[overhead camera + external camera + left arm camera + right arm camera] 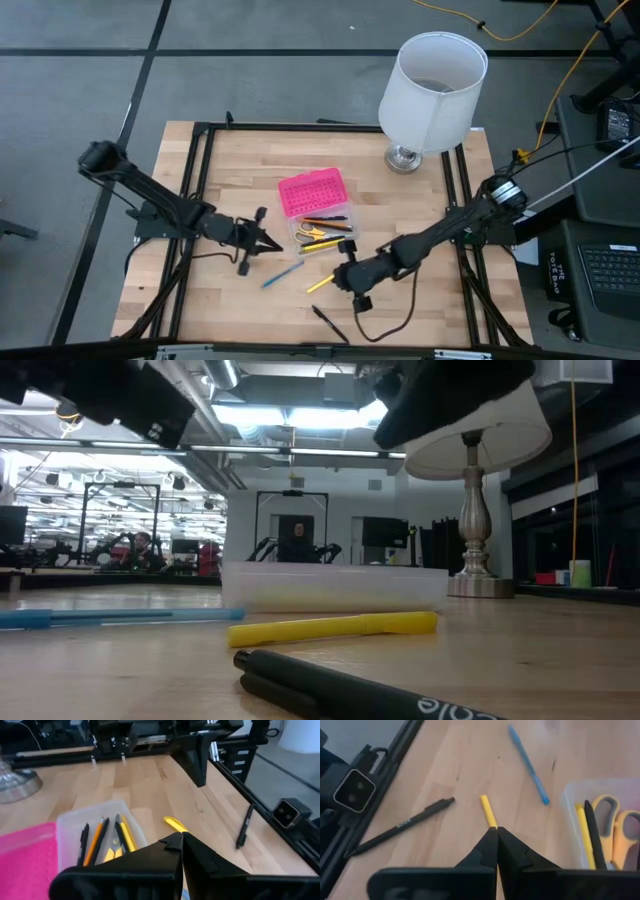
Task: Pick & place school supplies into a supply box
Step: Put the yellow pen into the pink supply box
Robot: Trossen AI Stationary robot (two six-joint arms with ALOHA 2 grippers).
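Observation:
The supply box's clear base [322, 231] sits at mid-table, holding yellow-handled scissors [310, 234] and several pens, with its pink lid [312, 192] lying open on the far side. A blue pen [283, 274], a yellow pen [322, 283] and a black pen [330, 322] lie flat on the table, nearer than the box. My left gripper [268, 243] is shut and hovers just left of the base. My right gripper [346, 270] is shut and sits raised over the yellow pen [487, 811], whose near end is hidden behind the fingertips [492, 840].
A white lamp [432, 90] stands on its metal foot at the far right corner of the table. Black frame bars [190, 200] run along the table's sides. Bare wood lies to the left of the blue pen [110, 617] and near the front edge.

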